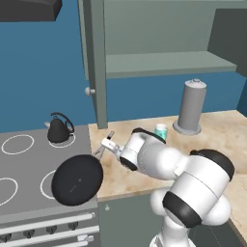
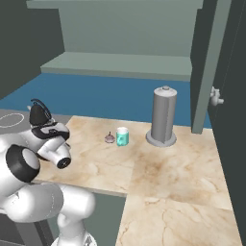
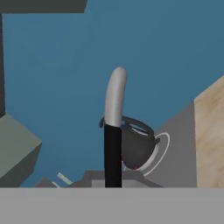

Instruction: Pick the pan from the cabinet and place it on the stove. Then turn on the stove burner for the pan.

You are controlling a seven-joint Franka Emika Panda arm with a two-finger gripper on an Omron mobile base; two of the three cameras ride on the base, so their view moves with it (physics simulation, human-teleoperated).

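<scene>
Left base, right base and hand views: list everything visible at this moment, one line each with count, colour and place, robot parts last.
pan: 1, matte black, tilted over the stove's front right ring, handle toward the claw.
kettle: 1, black, on the stove's back right ring.
stove: 1, grey with white rings, left of the counter.
cabinet: 1, grey-green, doors open, above the counter.
counter: 1, beige marble, right of the stove.
paper towel holder: 1, grey, at the back of the counter.
cup: 1, teal and white, on the counter.
small round object: 1, purplish, left of the cup.
claw: 1, grey-tipped, on the pan's handle.
arm: 1, white with dark joints.
</scene>
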